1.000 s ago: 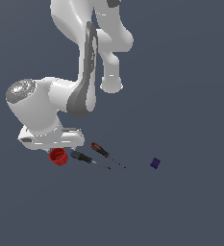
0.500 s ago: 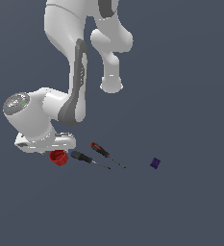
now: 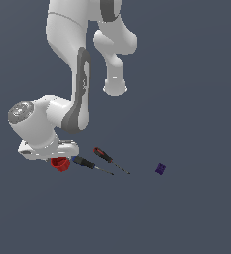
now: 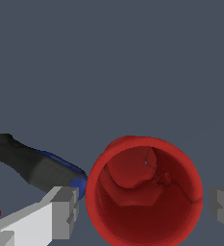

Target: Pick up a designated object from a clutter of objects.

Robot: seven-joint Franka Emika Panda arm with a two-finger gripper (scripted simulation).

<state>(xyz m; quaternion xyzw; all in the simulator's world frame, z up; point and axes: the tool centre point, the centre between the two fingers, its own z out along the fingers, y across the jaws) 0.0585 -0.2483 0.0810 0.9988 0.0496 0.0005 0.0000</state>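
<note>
In the wrist view we look straight into the red cup (image 4: 144,191), sitting between the spread fingers (image 4: 65,211) of the end effector (image 4: 144,209), with gaps either side; the exterior view hides this. There we count one cup (image 3: 60,163), two screwdrivers, blue-handled (image 3: 85,162) and red-handled (image 3: 103,155), and one purple cube (image 3: 160,168) on the surface (image 3: 186,213) at the cup's three o'clock.

On the plain dark grey-blue floor (image 3: 196,99) I saw a small round bright red plastic cup (image 3: 60,163), just beside it a slim blue-and-black-handled screwdriver (image 3: 85,162), next a slim red-and-black-handled screwdriver (image 3: 104,155), and well apart toward the exterior view's right a tiny purple cube (image 3: 160,168).
</note>
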